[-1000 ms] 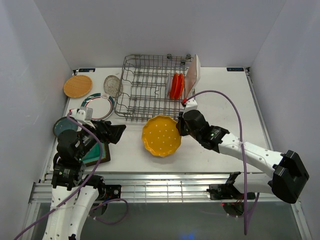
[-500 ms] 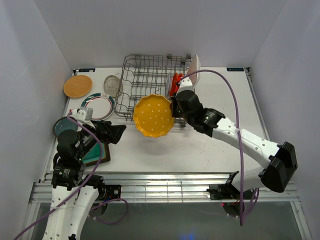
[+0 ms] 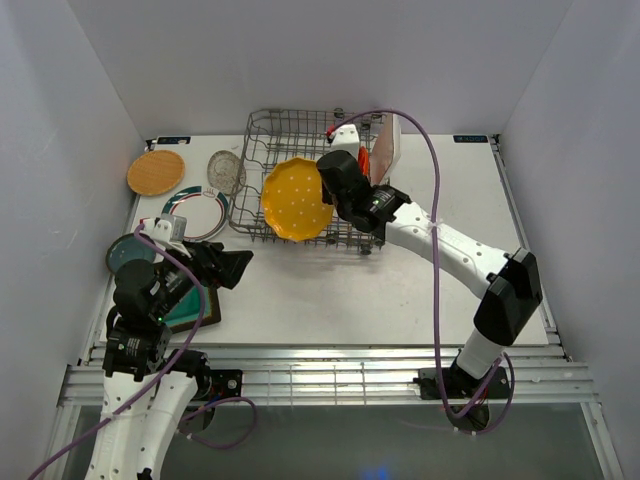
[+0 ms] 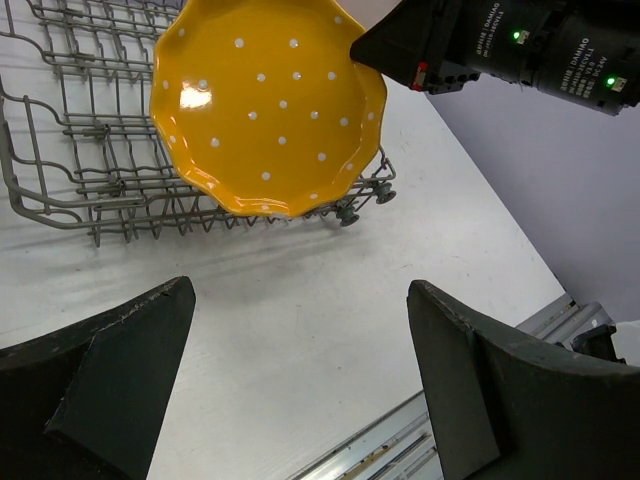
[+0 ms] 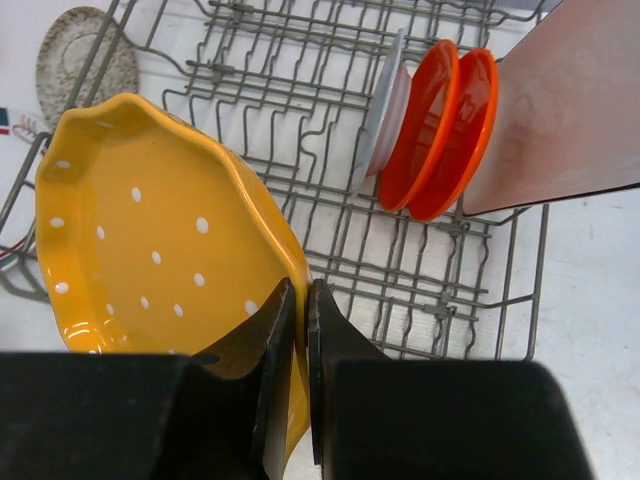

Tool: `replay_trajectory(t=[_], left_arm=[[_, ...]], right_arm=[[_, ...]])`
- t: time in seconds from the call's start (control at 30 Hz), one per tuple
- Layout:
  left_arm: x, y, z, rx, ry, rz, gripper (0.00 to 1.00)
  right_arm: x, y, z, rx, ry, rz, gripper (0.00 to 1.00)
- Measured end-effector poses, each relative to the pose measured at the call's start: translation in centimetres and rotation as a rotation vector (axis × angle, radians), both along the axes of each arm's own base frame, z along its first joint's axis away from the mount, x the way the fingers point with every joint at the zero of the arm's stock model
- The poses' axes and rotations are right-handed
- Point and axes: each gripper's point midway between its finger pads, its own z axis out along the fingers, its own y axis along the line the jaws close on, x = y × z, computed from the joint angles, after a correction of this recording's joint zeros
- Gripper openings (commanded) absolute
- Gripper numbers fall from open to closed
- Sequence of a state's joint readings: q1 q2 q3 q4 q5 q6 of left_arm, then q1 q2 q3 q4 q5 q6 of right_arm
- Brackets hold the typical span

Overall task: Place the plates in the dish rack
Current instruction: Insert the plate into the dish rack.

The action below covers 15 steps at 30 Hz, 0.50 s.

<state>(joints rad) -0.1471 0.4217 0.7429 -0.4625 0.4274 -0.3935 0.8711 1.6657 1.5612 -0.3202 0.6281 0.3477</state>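
Yellow plate lifted over rack (rim pinched)

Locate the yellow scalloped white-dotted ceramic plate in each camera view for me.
Top external: yellow scalloped plate at centre, over the near side of the grey wire dish rack.
Left wrist: top centre.
Right wrist: left half.
Shared landmark: that rack, in all three.

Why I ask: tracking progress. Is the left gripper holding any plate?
No, the left gripper stands wide open, with nothing between its jaws.
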Motion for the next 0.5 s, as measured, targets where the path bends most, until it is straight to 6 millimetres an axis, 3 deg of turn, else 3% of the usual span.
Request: replay_trajectory(t=[0.5], left_arm=[[-0.1,0.0,0.1,-0.001,-0.004,-0.004,0.98]], right_arm=[[5.3,-0.4,-0.6,-0.219,-0.130,-0.171,0.08]])
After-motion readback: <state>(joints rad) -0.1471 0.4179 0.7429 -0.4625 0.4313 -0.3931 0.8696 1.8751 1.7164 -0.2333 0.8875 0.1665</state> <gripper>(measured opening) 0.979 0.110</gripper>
